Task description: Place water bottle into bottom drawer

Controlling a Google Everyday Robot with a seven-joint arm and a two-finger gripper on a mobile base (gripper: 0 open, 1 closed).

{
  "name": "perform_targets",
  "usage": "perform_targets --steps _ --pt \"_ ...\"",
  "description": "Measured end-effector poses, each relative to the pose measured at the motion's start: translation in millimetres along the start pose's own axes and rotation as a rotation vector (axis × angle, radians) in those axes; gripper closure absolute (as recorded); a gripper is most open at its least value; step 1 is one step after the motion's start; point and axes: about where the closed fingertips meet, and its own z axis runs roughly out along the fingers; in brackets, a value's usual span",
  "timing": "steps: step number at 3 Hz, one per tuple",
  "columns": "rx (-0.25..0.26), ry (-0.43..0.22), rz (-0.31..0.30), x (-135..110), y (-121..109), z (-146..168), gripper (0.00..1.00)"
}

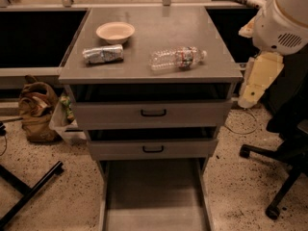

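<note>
The water bottle (176,59) lies on its side on the grey cabinet top (163,30), right of middle, with its white cap pointing right. The bottom drawer (154,198) is pulled out toward me, and its flat grey floor is bare. My gripper is in view. Only the arm's white round housing (286,18) and my cream gripper (260,76) show at the right, beside the cabinet's right edge and apart from the bottle.
A silvery drink can (102,55) and a pale bowl (115,32) sit on the left of the cabinet top. Two upper drawers with black handles (153,112) stand slightly open. A brown bag (36,110) is on the floor at left. A black chair base (276,170) is at right.
</note>
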Motion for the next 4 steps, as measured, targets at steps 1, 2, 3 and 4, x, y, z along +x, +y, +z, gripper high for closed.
perform_targets --steps 1,2,3,4 --pt "-0.01 -0.052 0.004 -7 -26 52 0.0" --pt "-0.01 -0.052 0.003 -7 -26 52 0.0" --pt "0.002 -0.07 -0.017 -16 -35 59 0.0" --pt "0.022 -0.088 -0.064 -30 -63 74 0.0"
